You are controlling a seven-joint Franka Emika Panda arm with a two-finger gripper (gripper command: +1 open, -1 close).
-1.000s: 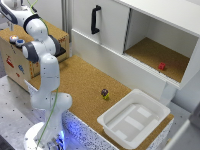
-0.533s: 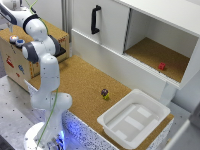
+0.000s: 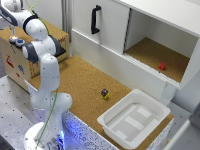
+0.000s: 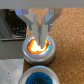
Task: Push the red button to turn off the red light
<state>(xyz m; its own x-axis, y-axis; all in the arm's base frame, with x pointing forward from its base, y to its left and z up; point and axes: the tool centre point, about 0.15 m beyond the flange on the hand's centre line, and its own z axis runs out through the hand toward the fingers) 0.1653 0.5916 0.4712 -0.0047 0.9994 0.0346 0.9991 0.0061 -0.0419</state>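
The arm point(image 3: 42, 60) reaches toward the exterior view's left, over a wooden box point(image 3: 30, 57) that stands beside the cork tabletop point(image 3: 85, 82). The tool point(image 4: 41, 36) hangs above the box top, pointing down.

In the wrist view the tool's fingers point(image 4: 37, 27) stand close together, with only a narrow gap between the tips. The tips sit directly over the red button point(image 4: 39, 48), at or just above its top; actual contact cannot be confirmed. The button's top glows orange-red inside its pale grey rim. The blue button point(image 4: 40, 78) lies just beside it, on the same surface. In the exterior view both buttons appear only as small discs near the box's edge point(image 3: 16, 41).

On the tabletop, a small dark object point(image 3: 105, 93) lies near the middle. A white tray point(image 3: 112, 125) rests at the near corner. Behind the tabletop stands a white cabinet point(image 3: 112, 30) with a black handle point(image 3: 95, 19). A small red block point(image 3: 161, 66) sits in its open compartment.
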